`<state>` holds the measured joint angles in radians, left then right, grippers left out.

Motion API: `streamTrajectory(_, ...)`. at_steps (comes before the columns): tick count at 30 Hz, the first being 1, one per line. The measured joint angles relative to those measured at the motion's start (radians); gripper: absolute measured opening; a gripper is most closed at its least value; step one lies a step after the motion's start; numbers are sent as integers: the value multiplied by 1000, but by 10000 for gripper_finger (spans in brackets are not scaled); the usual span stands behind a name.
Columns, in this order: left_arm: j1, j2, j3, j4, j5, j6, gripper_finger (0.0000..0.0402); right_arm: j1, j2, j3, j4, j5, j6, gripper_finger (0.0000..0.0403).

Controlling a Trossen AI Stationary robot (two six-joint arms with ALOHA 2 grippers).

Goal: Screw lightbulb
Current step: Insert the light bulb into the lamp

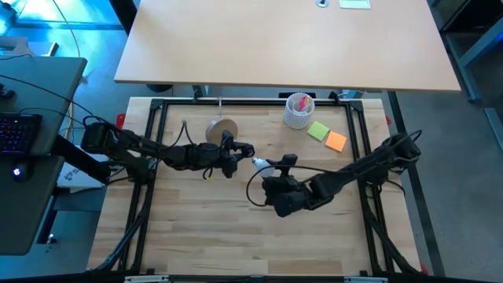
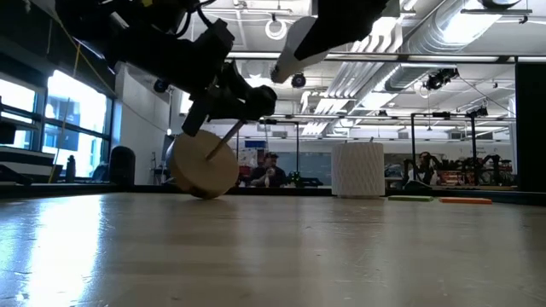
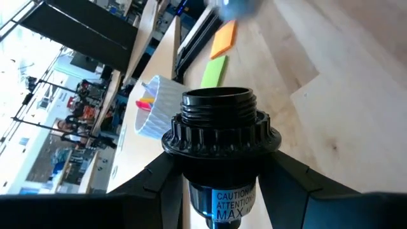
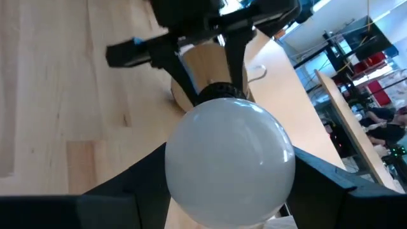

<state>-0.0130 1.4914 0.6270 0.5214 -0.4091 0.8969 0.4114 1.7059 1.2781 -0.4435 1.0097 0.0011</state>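
**Bulb meets socket above the table**

High view: left gripper [image 1: 229, 155] and right gripper [image 1: 271, 167] face each other mid-table, bulb [image 1: 258, 163] between them.
Low view: wooden disc [image 2: 205, 165] is tilted.
Left wrist: fingers clamp black socket [image 3: 219, 127].
Right wrist: fingers grip the bulb.

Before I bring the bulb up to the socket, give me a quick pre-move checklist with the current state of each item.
1. Left gripper clamped on the black socket: ok, jaws close on its neck.
2. Right gripper holding the lightbulb: ok, jaws grip both sides of the globe.
3. Socket mouth clear: ok, the threaded opening looks empty in the left wrist view.
4. Bulb lined up with socket: ok roughly; the right wrist view shows the socket straight behind the bulb. Exact axis cannot tell.
5. Bulb's screw base facing the socket: cannot tell, hidden behind the globe.
6. Wooden disc settled: not ok, tipped on its edge.
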Motion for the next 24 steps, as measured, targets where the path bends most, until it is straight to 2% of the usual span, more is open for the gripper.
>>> streamTrajectory(8, -43, 0, 0, -2, 5, -5, 155, -14, 7, 0, 2, -28, -1, 243)
streamTrajectory(11, -56, 0, 0, 3, 6, -6, 155, -17, 6, 0, 8, -73, -2, 243)
streamTrajectory(16, -82, 1, -2, 33, 7, -9, 155, -18, 6, 0, 14, -72, -10, 243)
streamTrajectory(24, -103, 2, -2, 48, 17, 1, 155, -18, 6, 0, 18, -92, -94, 243)
